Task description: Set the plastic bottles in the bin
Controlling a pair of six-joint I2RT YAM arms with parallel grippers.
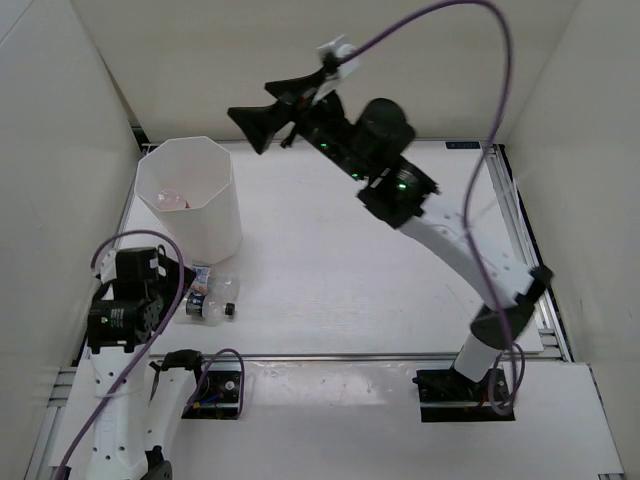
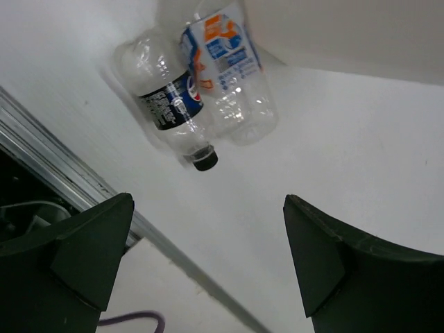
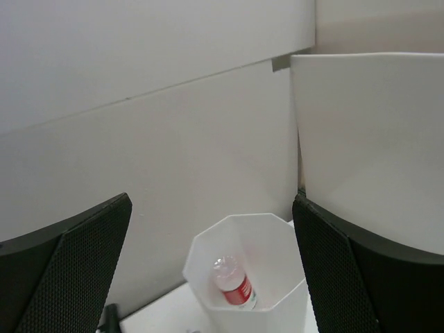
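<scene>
- Dark-labelled bottle [image 2: 170, 104], orange-labelled bottle [image 2: 229, 69]: lying on the desk [image 1: 350, 270] beside the bin [image 1: 215, 215], just ahead of the left end effector [image 2: 208, 208], long axes towards it.
- Both are being held open; the right end effector [image 3: 211, 201] is hanging well apart.

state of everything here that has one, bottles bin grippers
bin: upright, open top, one bottle inside
red-label bottle: inside the bin
dark-label bottle: on its side outside the bin, capped
orange-label bottle: on its side outside the bin, against the dark-label bottle
left gripper: open, empty, above the two loose bottles
right gripper: open, empty, raised high, facing the bin
</scene>
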